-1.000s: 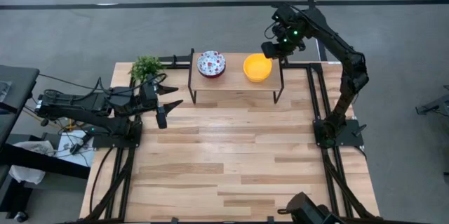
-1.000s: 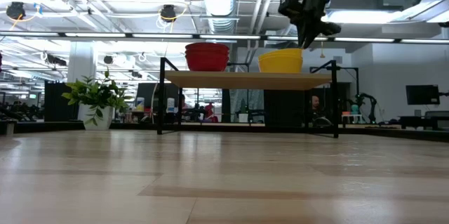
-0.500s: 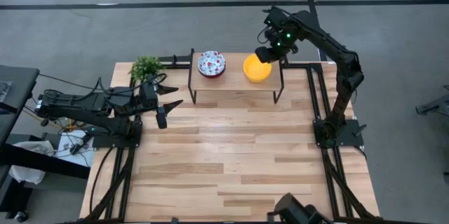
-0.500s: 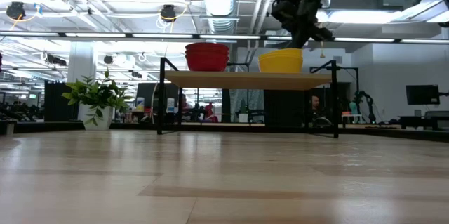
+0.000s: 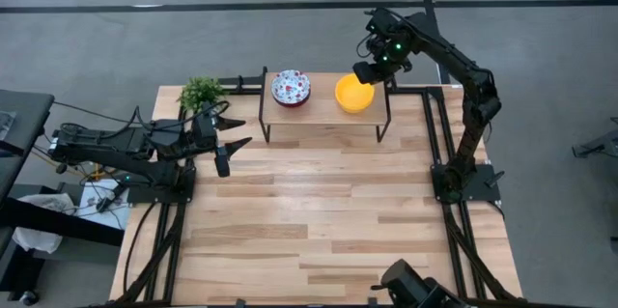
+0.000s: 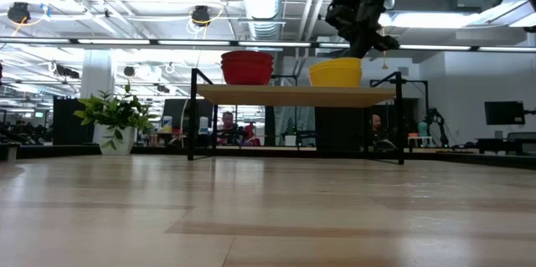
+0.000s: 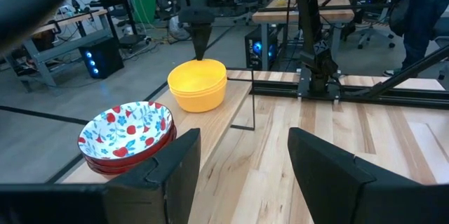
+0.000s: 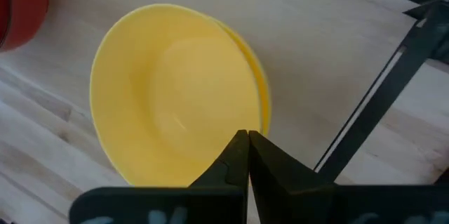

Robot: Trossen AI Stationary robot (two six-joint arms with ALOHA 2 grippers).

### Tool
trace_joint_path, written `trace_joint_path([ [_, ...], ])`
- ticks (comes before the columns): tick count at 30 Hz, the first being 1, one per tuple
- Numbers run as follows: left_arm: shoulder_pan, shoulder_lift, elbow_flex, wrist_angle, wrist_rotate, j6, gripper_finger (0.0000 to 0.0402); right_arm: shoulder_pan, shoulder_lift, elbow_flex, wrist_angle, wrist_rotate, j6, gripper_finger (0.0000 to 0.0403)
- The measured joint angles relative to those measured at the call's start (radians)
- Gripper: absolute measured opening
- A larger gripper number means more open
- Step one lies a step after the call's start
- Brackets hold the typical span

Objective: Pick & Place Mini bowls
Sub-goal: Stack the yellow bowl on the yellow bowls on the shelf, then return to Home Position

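Inspector: Right gripper (image 8: 247,155) has its fingers pressed together on the rim of the yellow bowls (image 5: 354,94), stacked on the shelf (image 5: 323,113) beside the patterned bowls (image 5: 291,87).

Clerk: Step?

Inspector: Nudge, I judge. Next: back away empty, bowls staying on the shelf. Left gripper (image 5: 230,144) waits with its fingers apart, off the shelf's corner.

small potted plant (image 5: 201,92) at table (image 5: 319,221) corner, beside raised shelf (image 5: 323,113)
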Motion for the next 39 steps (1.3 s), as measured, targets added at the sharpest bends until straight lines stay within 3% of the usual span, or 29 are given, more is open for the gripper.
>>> trace_joint_path([
  [15,0.000,0.000,0.000,0.000,0.000,0.000,0.0214,0.005,-0.004,-0.067,0.065,-0.032,0.001,0.0000],
  [24,0.000,-0.001,0.000,-0.009,-0.001,0.003,0.0214,0.033,-0.017,0.042,0.012,-0.022,-0.034,0.0000],
  [31,0.000,-0.054,0.000,-0.060,-0.032,-0.022,0.0214,0.101,-0.099,0.051,0.041,0.021,-0.160,0.0000],
  [39,0.000,-0.172,-0.008,-0.125,0.002,-0.093,0.0214,0.146,-0.254,0.038,0.132,0.035,-0.217,0.0000],
])
